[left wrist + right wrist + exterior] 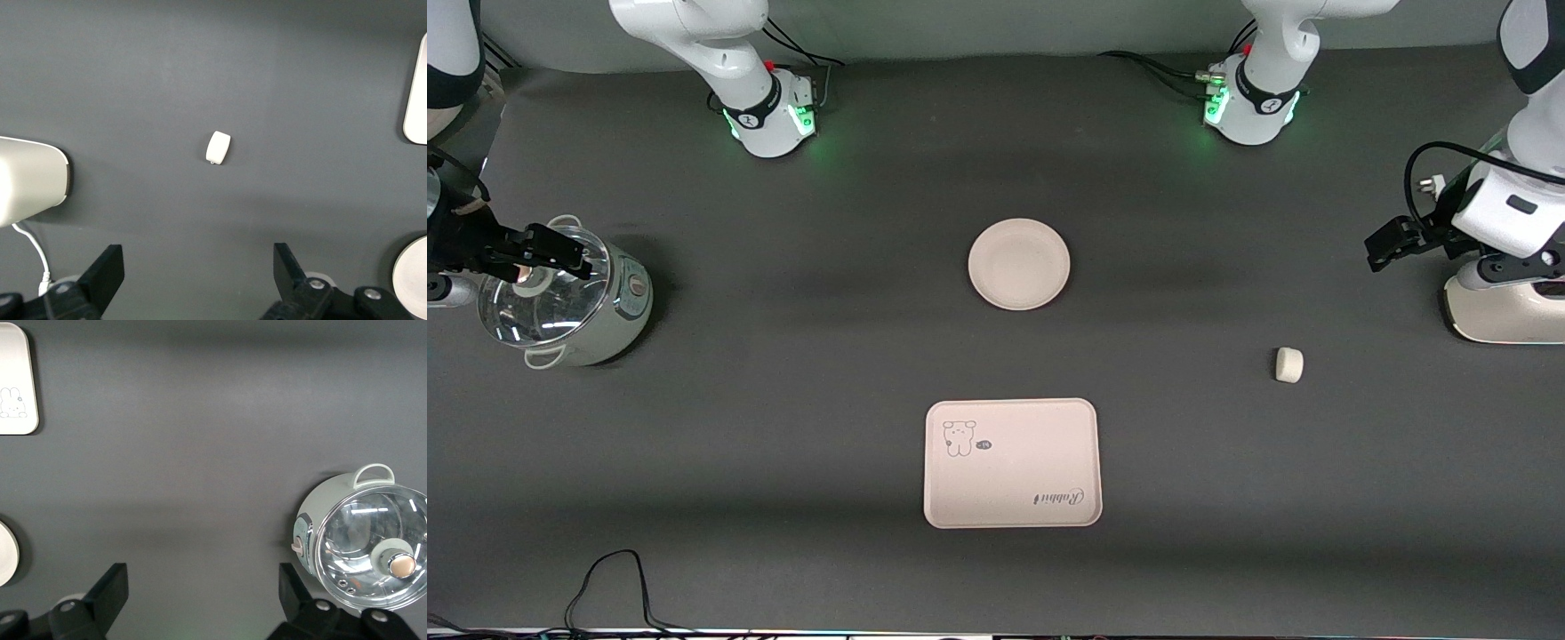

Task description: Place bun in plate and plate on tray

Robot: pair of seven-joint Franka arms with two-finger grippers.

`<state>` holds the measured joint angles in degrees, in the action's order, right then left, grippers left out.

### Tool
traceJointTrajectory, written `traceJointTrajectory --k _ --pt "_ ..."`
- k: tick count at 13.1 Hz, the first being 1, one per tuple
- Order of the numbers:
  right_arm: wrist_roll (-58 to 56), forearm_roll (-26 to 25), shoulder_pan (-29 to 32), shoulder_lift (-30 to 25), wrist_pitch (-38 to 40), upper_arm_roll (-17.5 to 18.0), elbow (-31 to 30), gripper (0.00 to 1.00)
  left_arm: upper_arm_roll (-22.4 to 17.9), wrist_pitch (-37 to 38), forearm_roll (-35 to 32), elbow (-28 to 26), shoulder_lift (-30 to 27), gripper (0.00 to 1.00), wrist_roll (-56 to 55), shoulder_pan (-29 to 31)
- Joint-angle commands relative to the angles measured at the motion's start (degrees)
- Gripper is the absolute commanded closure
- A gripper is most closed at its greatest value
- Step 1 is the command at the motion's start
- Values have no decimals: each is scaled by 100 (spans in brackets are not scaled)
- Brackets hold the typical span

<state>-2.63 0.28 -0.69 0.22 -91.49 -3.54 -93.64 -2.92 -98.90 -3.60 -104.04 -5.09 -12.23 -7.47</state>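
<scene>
The bun lies alone on the dark table toward the left arm's end, nearer to the front camera than the plate. The plate sits empty mid-table. The tray lies empty, nearer to the front camera than the plate. My left gripper is open and empty, up in the air beside a white appliance. In the left wrist view the bun lies apart from the left gripper. My right gripper is open and empty, up by the cooker, and also shows in the right wrist view.
A pale-green cooker with a glass lid stands at the right arm's end and shows in the right wrist view. A white appliance stands at the left arm's end. A black cable lies near the front edge.
</scene>
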Motion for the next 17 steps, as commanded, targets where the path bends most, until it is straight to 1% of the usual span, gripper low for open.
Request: traceJointTrajectory --k 1,5,10,13,16,17 --pt "-186 -54 17 -48 -36 -50 -6 0 -295 292 -105 305 149 0 150 -281" --pt "-212 -54 8 -48 -18 -50 -6 0 -296 258 -97 507 193 0 151 -202" --pt "-212 -54 8 -39 -9 -50 -6 0 -244 319 -106 1060 350 0 107 -220" --pt "-203 -54 8 -22 -9 -50 -6 0 -253 695 -106 1394 526 0 46 -263" --pt "-203 -54 8 -22 -1 -50 -6 0 -261 767 -79 1317 614 0 151 -202" --pt "-203 -54 -1 -13 8 -50 -6 0 -261 758 -79 1212 606 0 203 -219"
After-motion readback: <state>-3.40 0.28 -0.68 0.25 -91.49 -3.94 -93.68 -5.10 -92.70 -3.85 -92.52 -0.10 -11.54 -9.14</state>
